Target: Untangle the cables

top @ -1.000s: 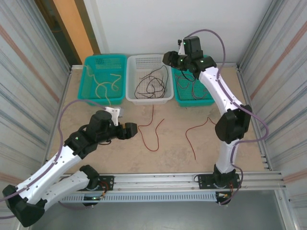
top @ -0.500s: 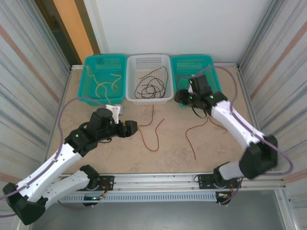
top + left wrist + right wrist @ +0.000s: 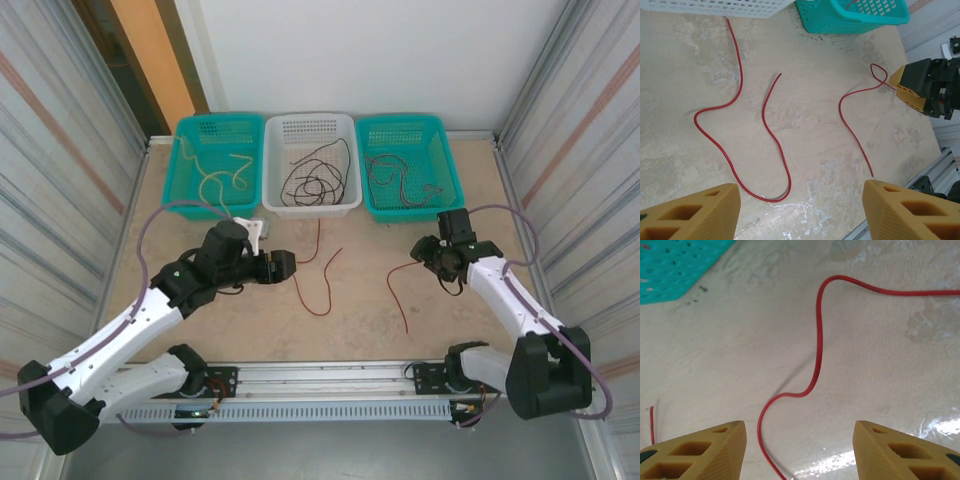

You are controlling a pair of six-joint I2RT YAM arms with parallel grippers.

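Two loose red cables lie on the table: a long curvy cable (image 3: 318, 270) (image 3: 763, 117) in the middle and a second cable (image 3: 400, 285) (image 3: 840, 107) (image 3: 819, 335) to its right. My left gripper (image 3: 283, 265) (image 3: 800, 200) is open, raised well above the table beside the middle cable's left side, holding nothing. My right gripper (image 3: 432, 252) (image 3: 800, 440) (image 3: 920, 90) is open at the curled upper end of the right cable, which runs between its fingers untouched. Pale yellow cables (image 3: 222, 175), black cables (image 3: 315, 180) and more red cables (image 3: 400, 180) lie in the baskets.
Three baskets stand in a row at the back: a teal basket (image 3: 190, 135) on the left, a white basket (image 3: 310, 125) in the middle, another teal basket (image 3: 440, 135) (image 3: 675, 265) on the right. Metal walls close both sides; a rail runs along the front edge.
My right arm has swung from above the right teal basket down to the table at the right red cable's upper end. My left gripper has shifted slightly toward the middle cable.
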